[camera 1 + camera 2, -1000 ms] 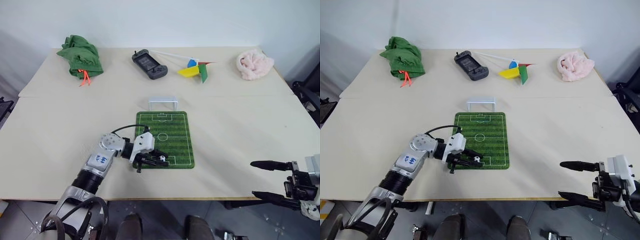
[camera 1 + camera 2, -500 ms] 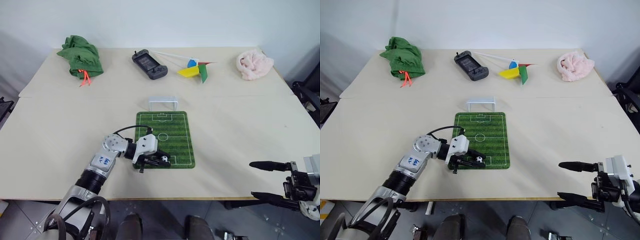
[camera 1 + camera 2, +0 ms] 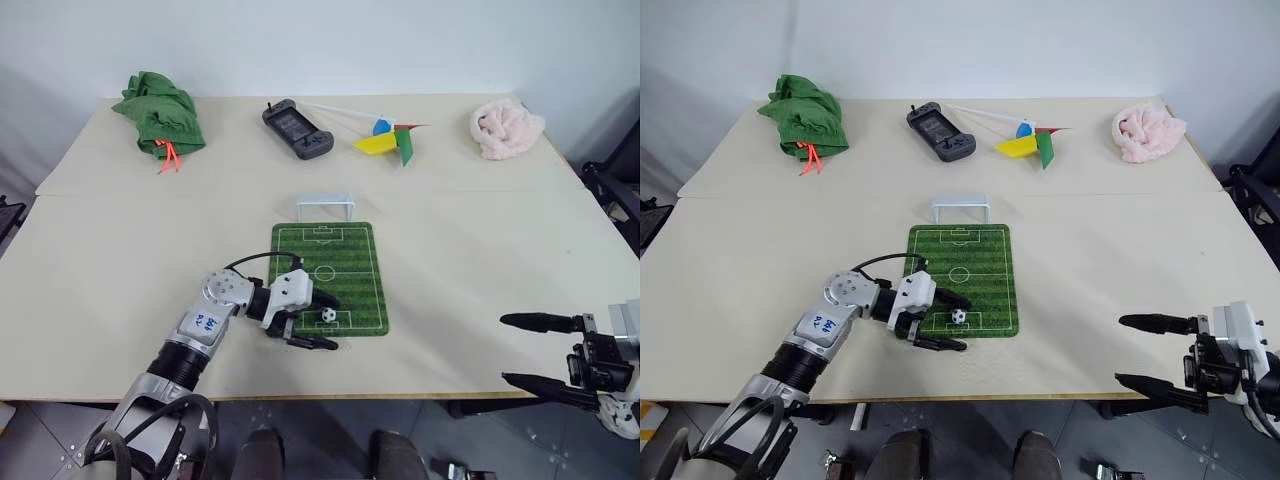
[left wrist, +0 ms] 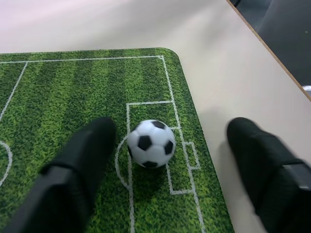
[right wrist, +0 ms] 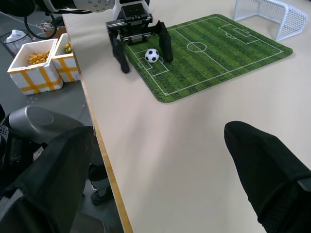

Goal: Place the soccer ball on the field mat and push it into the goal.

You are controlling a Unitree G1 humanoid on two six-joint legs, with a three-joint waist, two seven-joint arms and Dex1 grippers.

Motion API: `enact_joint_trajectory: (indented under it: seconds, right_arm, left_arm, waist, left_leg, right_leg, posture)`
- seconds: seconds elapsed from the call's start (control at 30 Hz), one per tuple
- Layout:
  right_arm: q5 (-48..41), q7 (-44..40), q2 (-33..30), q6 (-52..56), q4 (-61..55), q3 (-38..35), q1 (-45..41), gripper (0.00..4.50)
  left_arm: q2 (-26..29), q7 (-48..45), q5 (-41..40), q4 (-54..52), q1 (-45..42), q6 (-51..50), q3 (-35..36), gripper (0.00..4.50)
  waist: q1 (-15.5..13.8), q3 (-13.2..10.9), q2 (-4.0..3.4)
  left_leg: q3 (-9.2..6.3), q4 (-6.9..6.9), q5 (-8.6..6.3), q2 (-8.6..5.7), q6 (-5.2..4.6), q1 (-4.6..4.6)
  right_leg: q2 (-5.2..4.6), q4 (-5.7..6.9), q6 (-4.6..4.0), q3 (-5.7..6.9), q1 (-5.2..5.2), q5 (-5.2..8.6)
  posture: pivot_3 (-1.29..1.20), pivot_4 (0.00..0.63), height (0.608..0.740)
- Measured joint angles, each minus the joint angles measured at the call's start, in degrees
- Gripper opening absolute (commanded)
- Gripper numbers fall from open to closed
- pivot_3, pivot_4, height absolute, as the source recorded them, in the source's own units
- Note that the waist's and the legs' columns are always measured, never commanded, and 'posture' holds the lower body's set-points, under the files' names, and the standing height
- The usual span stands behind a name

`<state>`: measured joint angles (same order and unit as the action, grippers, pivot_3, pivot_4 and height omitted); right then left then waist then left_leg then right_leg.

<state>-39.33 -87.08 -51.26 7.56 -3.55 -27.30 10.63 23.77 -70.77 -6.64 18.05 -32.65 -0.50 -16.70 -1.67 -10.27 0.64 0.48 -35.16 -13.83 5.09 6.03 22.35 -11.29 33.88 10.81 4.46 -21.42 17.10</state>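
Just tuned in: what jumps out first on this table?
The tiny soccer ball sits on the near end of the green field mat, between the open fingers of the left gripper. The small goal waits just beyond the mat's far end.

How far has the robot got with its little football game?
The ball already sits on the mat, near the end closest to the robot. The left gripper stands open around it, not gripping. The push is left: the ball must travel the mat's length into the goal at the far end.
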Motion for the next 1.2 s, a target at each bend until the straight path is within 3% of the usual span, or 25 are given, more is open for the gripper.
enact_joint_trajectory:
  seconds: [0.4, 0.5, 0.67, 0.93, 1.2]
  right_arm:
    - [1.1, -0.2, -0.6, 0.2, 2.7, 0.2, -3.6, 4.50]
    - [1.1, -0.4, -0.6, 0.2, 3.7, 0.3, -4.7, 4.50]
    - [-0.4, -0.8, -0.6, 0.2, 4.4, 0.4, -5.9, 4.50]
    - [-1.6, -1.1, -0.7, -1.3, 8.4, 0.6, -3.9, 4.50]
    - [-4.9, -1.2, -2.1, -2.3, 8.1, -5.0, 9.4, 4.50]
  left_arm:
    - [3.9, -0.4, -2.2, -2.8, -0.3, 3.5, 4.6, 4.48]
    - [4.2, -1.3, -4.8, -5.9, -0.7, 4.3, 6.5, 3.89]
    - [5.4, -4.0, -9.9, -15.7, 2.5, 1.5, 6.8, 2.36]
    - [7.7, -4.9, -10.9, -25.0, 8.7, -3.6, 3.0, 0.03]
    - [8.9, -3.6, -8.2, -26.0, 10.3, -5.7, 0.0, 0.03]
  waist:
    - [0.1, 0.0, 0.00]
    - [0.1, 0.0, 0.00]
    - [0.1, 0.0, 0.00]
    - [0.0, 0.0, 0.00]
    - [-0.5, 0.0, 0.00]
  left_leg:
    - [0.04, 0.06, 0.00, 0.00, 0.00, 0.02]
    - [0.05, 0.07, -0.01, 0.00, -0.02, 0.03]
    - [0.07, 0.10, -0.02, 0.00, -0.03, 0.01]
    - [0.11, 0.04, -0.05, 0.00, -0.06, 0.01]
    - [0.15, 0.01, -0.14, 0.00, -0.09, 0.00]
  right_leg:
    - [0.00, -0.03, 0.01, -0.01, -0.05, 0.00]
    - [0.00, -0.05, 0.02, -0.01, -0.05, -0.01]
    - [0.00, -0.04, 0.03, -0.03, -0.05, -0.01]
    - [0.00, -0.06, 0.03, -0.07, -0.04, -0.01]
    - [0.00, -0.15, 0.03, -0.09, -0.03, -0.01]
  posture:
    - [0.00, 0.150, 0.740]
    - [0.00, 0.150, 0.740]
    - [0.00, 0.150, 0.740]
    - [0.00, 0.150, 0.740]
    - [0.00, 0.150, 0.740]
